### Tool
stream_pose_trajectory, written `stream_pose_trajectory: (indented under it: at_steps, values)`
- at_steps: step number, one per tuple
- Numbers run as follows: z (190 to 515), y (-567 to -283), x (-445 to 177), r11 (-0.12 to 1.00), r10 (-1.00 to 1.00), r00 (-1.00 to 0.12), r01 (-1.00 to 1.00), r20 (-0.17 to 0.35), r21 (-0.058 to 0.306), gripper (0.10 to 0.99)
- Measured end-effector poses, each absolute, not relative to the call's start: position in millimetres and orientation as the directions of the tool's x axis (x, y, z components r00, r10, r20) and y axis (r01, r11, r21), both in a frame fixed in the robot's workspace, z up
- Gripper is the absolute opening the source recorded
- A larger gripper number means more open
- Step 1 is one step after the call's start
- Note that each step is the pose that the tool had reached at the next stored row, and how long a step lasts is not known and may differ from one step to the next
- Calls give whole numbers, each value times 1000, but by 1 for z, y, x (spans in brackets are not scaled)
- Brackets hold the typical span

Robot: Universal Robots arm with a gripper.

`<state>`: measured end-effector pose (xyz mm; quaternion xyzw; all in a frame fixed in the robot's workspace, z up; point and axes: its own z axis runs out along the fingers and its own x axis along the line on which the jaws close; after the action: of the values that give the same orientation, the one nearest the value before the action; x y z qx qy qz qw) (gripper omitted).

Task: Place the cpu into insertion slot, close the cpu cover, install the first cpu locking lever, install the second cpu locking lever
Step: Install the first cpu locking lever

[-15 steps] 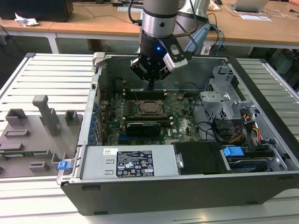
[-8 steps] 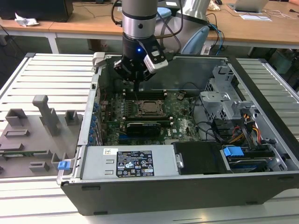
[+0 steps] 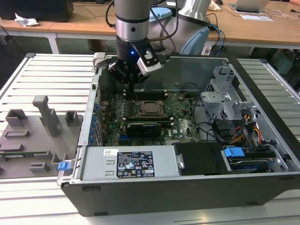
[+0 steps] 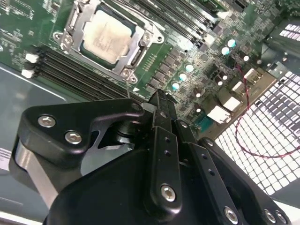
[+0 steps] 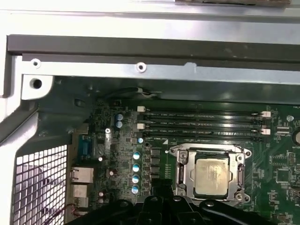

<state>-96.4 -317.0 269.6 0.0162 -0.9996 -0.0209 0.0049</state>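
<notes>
Near the upper middle of the exterior view, the arm's hand [image 3: 132, 77] hangs inside the open computer case [image 3: 262, 183], above the green motherboard [image 3: 183, 123], just up-frame of the cpu socket at centre. The cpu [image 3: 151, 107] lies there, the cpu cover [image 3: 141, 112] appearing closed around it.

Across the second wrist view's upper left, the cpu [image 4: 107, 36] sits flat in its slot with the cover's frame down on its edges. The hand's black fingers [image 4: 161, 136], pressed together and empty, point toward the socket's near corner. A thin lever wire [image 4: 127, 86] seems to stand there, so the tip should probably catch it squarely and push it down without scraping the memory slots [image 4: 70, 70].

Low and right of centre in the first wrist view, the cpu [image 5: 212, 176] and cover [image 5: 183, 174] lie just above the hand.
</notes>
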Motion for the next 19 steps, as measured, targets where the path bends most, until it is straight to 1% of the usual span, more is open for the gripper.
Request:
stream_pose_trajectory:
  at_steps: [15,19]
  values:
    - [263,-295,-102,999,-33,-999,-32,9,42,106]
    - [262,-293,-101,999,-33,-999,-32,9,42,106]
